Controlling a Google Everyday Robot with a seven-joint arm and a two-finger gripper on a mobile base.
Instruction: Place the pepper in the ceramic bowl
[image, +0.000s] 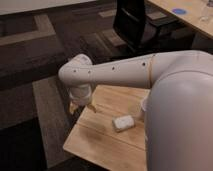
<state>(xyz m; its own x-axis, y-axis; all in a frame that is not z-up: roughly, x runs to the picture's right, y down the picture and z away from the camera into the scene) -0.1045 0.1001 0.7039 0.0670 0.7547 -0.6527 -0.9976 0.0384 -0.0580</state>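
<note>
Pale gripper (81, 106) at tan table's (100, 145) edge — whitish block (123, 122), dark carpet (30, 65).
</note>
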